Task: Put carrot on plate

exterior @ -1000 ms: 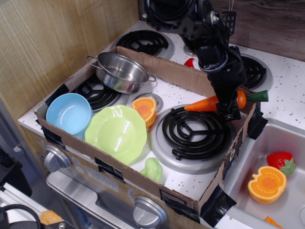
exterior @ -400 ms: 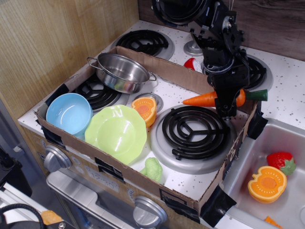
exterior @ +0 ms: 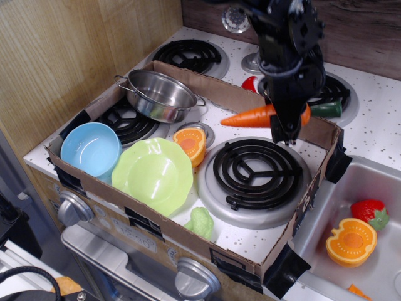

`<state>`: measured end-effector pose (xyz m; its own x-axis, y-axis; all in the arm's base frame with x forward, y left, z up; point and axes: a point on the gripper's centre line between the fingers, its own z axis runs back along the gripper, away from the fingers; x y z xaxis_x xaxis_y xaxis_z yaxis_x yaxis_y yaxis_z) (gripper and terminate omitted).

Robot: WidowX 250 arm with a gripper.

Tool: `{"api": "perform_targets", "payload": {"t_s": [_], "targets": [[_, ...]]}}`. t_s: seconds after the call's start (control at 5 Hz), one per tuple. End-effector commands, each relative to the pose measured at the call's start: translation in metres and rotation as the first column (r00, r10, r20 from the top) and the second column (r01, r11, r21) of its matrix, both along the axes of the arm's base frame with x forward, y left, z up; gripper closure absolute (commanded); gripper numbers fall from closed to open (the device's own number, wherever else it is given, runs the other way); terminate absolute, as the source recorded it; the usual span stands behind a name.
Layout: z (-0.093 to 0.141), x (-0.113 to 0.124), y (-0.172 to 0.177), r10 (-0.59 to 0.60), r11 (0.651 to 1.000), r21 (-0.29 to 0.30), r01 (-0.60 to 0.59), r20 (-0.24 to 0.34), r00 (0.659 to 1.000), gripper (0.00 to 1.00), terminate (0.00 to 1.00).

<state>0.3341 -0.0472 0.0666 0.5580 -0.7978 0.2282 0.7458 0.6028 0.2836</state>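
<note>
The orange carrot [exterior: 250,116] with a dark green top lies level in my gripper [exterior: 283,128], which is shut on its thick end. It hangs above the back edge of the front right burner [exterior: 254,170], tip pointing left. The lime-green scalloped plate [exterior: 152,174] sits at the front left of the cardboard tray, well to the left of and below the carrot, with nothing on it.
A light blue bowl [exterior: 91,148] sits left of the plate. A steel pot [exterior: 160,94] stands at the back left. An orange halved toy [exterior: 190,143] lies beside the plate. A cardboard wall [exterior: 250,260] rings the stove. A sink [exterior: 369,188] on the right holds toy foods.
My gripper has lifted the carrot and carried it left and up, away from the tray's right wall.
</note>
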Motion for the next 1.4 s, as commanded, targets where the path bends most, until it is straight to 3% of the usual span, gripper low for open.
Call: {"api": "perform_targets", "payload": {"t_s": [0.0, 0.8, 1.0, 1.2], "targets": [[0.022, -0.034, 0.029, 0.131, 0.991, -0.010, -0.131, -0.012, 0.991, 1.00, 0.00], [-0.004, -0.095, 0.102, 0.180, 0.983, 0.020, -0.180, 0.008, 0.984, 1.00, 0.00], [-0.014, -0.105, 0.110, 0.171, 0.985, -0.004, -0.171, 0.000, 0.985, 1.00, 0.00], [-0.021, -0.108, 0.109, 0.173, 0.985, -0.026, -0.172, 0.006, 0.985, 0.00, 0.00]]}}
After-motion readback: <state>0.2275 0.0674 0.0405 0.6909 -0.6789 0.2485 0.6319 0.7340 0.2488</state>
